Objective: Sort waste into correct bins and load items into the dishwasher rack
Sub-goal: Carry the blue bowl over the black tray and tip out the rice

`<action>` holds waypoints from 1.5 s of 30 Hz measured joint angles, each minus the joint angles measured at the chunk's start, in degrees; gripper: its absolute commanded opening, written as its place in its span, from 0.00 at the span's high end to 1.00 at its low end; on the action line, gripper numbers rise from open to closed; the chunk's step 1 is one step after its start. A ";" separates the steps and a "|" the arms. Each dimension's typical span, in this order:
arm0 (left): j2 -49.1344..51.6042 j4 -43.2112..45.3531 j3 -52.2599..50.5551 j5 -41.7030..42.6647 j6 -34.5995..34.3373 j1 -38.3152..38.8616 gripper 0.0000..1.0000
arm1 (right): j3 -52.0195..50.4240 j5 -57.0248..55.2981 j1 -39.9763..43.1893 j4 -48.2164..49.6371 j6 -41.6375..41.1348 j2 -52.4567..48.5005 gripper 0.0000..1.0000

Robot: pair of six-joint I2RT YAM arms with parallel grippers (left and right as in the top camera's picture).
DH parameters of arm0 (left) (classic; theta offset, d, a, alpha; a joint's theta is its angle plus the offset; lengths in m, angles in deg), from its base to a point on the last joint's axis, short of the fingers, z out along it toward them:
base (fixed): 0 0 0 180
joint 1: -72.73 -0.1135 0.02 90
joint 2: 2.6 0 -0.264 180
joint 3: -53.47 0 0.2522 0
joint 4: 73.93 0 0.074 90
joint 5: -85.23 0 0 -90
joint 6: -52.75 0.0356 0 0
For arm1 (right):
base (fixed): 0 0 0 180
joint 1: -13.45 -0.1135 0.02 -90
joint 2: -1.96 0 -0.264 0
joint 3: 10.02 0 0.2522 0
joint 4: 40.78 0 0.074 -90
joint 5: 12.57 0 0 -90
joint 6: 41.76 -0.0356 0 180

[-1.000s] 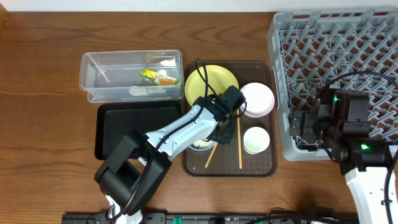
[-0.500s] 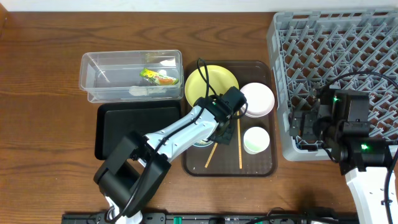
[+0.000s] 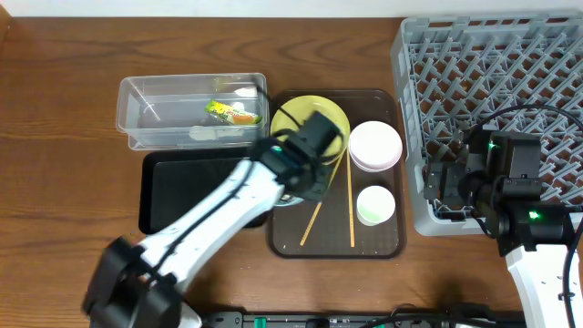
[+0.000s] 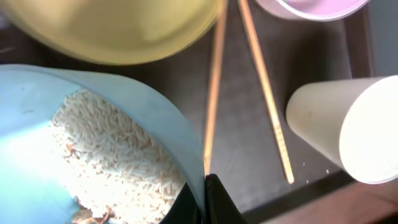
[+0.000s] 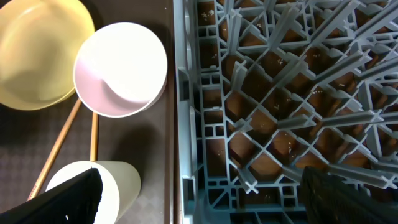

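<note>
My left gripper [image 4: 207, 190] is shut on the rim of the light blue bowl [image 4: 37, 93], which holds white rice [image 4: 112, 149]. In the overhead view the left gripper [image 3: 301, 178] hangs over the left part of the brown tray and hides the bowl. The yellow plate [image 3: 305, 114], pink bowl [image 3: 375, 146], white cup [image 3: 374, 205] and two chopsticks [image 3: 350, 205] lie on that tray. The green-yellow wrapper [image 3: 232, 113] lies in the clear tub [image 3: 137, 118]. My right gripper [image 5: 205, 208] is open and empty over the front left edge of the grey rack [image 3: 492, 73].
The shallow black tray [image 3: 182, 191] lies left of the dark brown serving tray [image 3: 383, 246], in front of the clear tub. The rack fills the right side of the table. Cables run over the right arm.
My left gripper has moved up with the blue bowl, uncovering both chopsticks. The right arm has not moved.
</note>
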 measured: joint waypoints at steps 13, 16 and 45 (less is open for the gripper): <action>-2.51 -2.32 -8.33 25.55 12.90 -26.67 0.94 | 0.00 0.00 0.00 0.00 0.00 0.00 0.01; -2.51 -2.43 -11.58 34.16 18.62 -33.07 0.94 | 0.00 0.00 0.00 0.00 0.00 0.00 0.01; -1.97 -0.52 -23.30 77.68 6.86 -63.12 0.94 | 0.00 0.00 0.00 -0.44 0.00 0.00 0.01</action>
